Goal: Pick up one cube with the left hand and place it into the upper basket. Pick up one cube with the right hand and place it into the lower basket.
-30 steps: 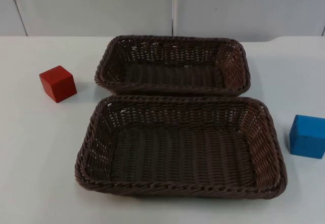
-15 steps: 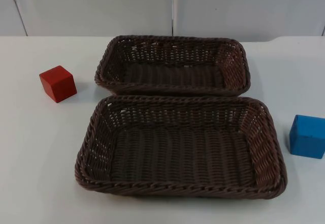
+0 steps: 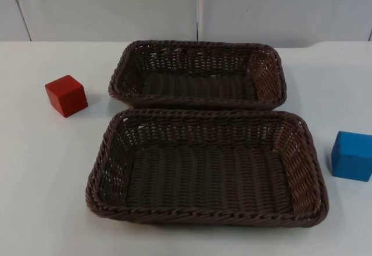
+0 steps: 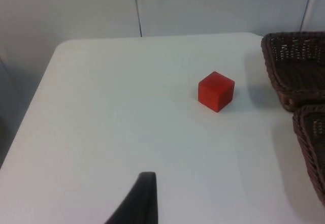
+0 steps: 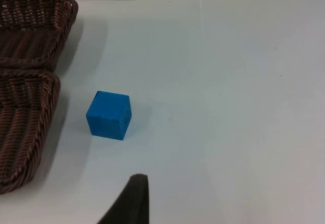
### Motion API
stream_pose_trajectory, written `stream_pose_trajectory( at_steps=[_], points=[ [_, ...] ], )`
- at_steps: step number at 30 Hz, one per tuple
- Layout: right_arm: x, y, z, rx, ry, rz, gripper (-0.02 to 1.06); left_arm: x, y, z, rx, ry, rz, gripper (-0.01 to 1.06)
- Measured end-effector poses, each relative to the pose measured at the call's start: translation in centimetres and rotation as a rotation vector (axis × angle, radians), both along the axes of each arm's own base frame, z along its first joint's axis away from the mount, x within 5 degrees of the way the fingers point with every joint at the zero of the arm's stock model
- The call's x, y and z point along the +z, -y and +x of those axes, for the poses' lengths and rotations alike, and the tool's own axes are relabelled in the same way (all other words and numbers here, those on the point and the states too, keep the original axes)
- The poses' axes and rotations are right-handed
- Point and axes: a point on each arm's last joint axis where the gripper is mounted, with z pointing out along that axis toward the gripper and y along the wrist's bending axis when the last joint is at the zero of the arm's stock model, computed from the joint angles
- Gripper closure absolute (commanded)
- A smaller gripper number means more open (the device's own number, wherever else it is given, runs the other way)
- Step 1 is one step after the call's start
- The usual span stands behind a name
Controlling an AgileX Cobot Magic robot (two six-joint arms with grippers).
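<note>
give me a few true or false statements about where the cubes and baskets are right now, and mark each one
1. The red cube sits on the table, apart from the upper basket. True.
2. The blue cube lies inside the lower basket. False: it stands on the table beside that basket.
3. Both baskets hold nothing yet. True.
4. The two baskets are stacked one inside the other. False: they lie side by side on the table, long rims next to each other.
5. The left gripper is clamped on the red cube. False: the cube stands alone, well ahead of the fingertip.
</note>
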Motion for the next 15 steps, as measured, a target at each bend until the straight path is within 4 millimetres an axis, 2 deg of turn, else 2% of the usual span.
stream_pose_trajectory(
  at_steps=[9,13,15],
  points=[
    [0.0,0.0,0.0,0.0,0.0,0.0,-0.01,0.3,0.0,2.2,-0.001,-0.056,0.003,0.0],
    [0.0,0.0,0.0,0.0,0.0,0.0,-0.01,0.4,-0.1,4.6,-0.008,-0.111,0.016,0.0],
    [0.0,0.0,0.0,0.0,0.0,0.0,-0.01,0.5,-0.1,5.0,-0.008,-0.118,0.015,0.0]
  ],
)
